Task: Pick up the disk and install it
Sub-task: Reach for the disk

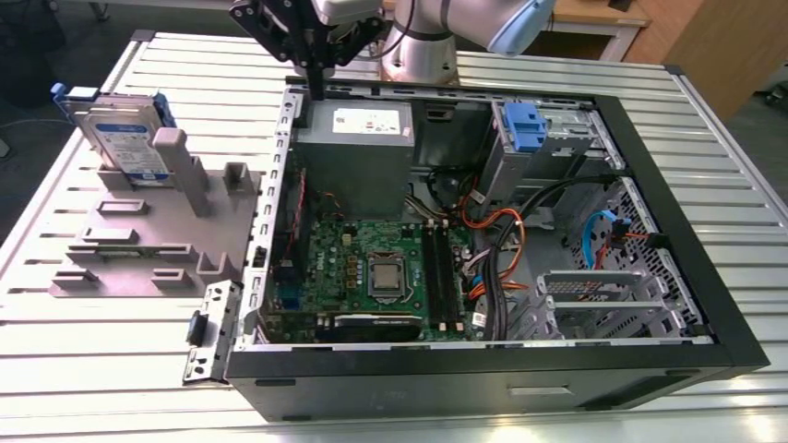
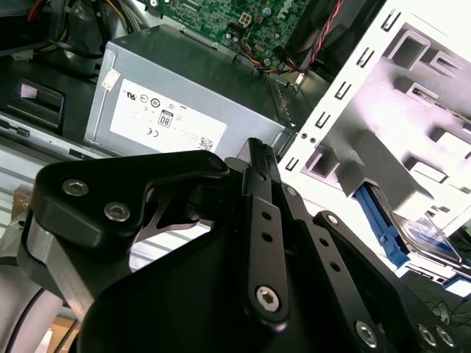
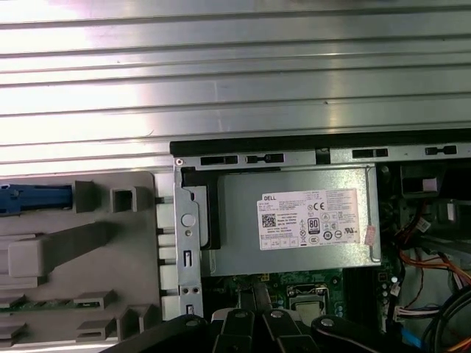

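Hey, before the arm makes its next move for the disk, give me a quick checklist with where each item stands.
1. The disk upright in the grey fixture: ok.
2. The gripper empty: ok, shut on nothing.
3. The gripper at the disk: not ok, it hangs over the power supply.
4. The computer case open: ok.
5. The drive bay free: cannot tell.

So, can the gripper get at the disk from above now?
Probably yes. The disk stands upright in the grey holder, its top edge bare, with nothing over it. The gripper hangs above the case rim, apart from the disk, with open air between.
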### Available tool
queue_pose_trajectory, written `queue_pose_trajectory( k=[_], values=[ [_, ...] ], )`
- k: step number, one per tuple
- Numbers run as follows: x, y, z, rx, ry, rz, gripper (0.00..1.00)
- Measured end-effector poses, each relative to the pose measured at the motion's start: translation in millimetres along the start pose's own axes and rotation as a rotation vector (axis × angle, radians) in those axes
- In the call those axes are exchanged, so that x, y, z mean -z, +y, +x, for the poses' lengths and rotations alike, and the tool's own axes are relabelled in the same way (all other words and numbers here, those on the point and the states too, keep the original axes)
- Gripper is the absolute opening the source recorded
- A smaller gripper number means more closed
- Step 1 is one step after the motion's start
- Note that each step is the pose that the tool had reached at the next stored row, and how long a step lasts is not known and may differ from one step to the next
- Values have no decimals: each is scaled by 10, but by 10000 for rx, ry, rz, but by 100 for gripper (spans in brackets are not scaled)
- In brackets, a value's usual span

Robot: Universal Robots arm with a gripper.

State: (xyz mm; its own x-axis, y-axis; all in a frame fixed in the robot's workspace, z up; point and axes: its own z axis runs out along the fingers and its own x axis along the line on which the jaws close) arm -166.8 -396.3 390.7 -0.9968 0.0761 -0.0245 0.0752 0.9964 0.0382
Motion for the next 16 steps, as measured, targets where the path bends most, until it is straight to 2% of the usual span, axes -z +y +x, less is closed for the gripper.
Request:
queue_pose_trajectory(
  k=[16],
  values=[
    [1, -6, 80, 1, 0, -1, 11]
  ],
)
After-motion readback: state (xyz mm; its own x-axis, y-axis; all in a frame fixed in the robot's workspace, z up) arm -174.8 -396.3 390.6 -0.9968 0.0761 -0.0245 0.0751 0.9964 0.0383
